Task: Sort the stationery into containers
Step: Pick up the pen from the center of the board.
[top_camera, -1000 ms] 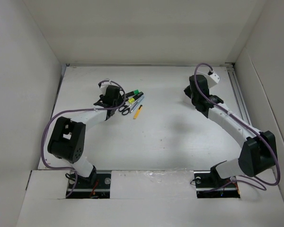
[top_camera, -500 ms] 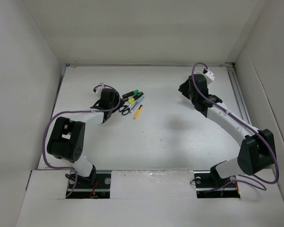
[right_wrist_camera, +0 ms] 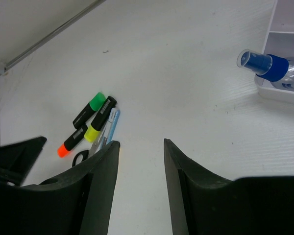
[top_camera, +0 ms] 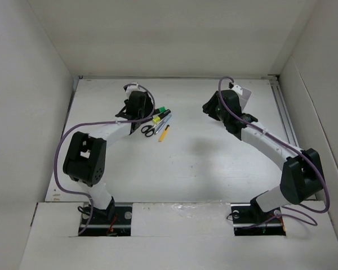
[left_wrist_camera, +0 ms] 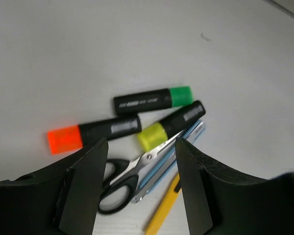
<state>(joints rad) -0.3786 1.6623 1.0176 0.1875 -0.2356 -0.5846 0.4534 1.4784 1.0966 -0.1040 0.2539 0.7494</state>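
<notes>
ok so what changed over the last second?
The left gripper moved away from the bases toward the back wall. It is now beside the stationery pile, open, with nothing held. The right gripper swung left toward the table's middle and is open and empty. The pile did not shift. The overhead view does not show whether the right gripper let anything go.

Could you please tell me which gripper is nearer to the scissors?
Left. The left gripper hangs just above the scissors; the right gripper is far to their right.
</notes>
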